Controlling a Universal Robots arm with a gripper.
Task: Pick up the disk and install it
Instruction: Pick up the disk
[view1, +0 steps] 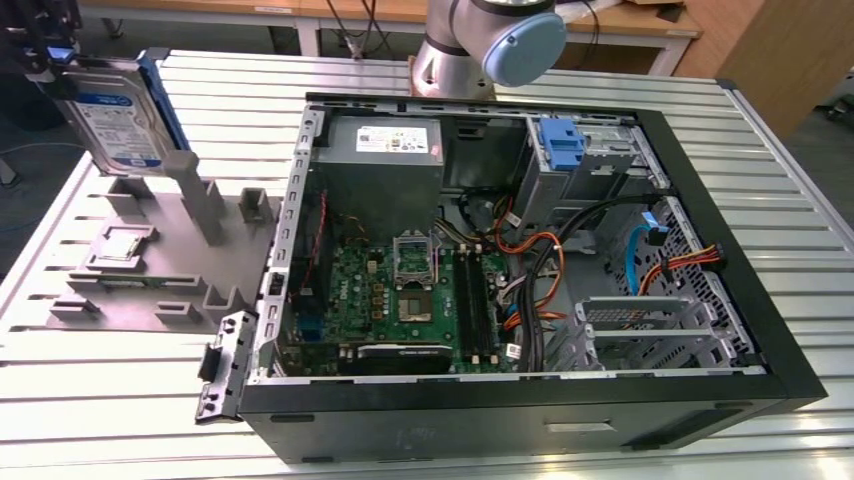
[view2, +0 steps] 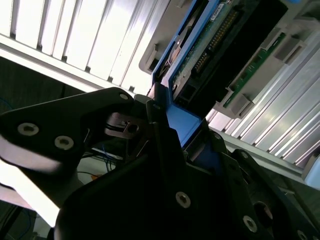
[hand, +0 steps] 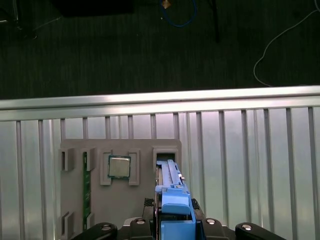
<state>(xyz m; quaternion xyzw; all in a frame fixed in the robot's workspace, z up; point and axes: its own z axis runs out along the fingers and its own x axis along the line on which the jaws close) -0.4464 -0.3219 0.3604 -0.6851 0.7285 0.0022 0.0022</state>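
Although the disk (view1: 123, 150) wears a blue-and-white label (view1: 104, 110) on its broad face, the print there is too small to make out (likewise the white sticker (view1: 398, 138) on the grey power-supply box (view1: 380, 160)). The pincer (view1: 54, 62) points downward and is closed on the disk's upper edge, clamping its blue carrier frame (view1: 158, 95). The disk hangs upright on edge straight beneath it, above the grey fixture (view1: 147, 255) on the slatted table (view1: 120, 420). Whether its lower edge is clear of the fixture's slot, I cannot tell. The arm (view1: 487, 40) rises beyond the open computer case (view1: 534, 400), well apart from the pincer.

The second wrist view shows black fingers (view2: 162, 145) pressed against the blue frame and the disk's circuit-board side (view2: 200, 55). The first wrist view looks down past the pincer (hand: 175, 231) and disk (hand: 170, 185) onto the fixture (hand: 142, 200), where a processor chip (hand: 119, 166) and a green memory stick (hand: 86, 185) sit beside the disk's slot.
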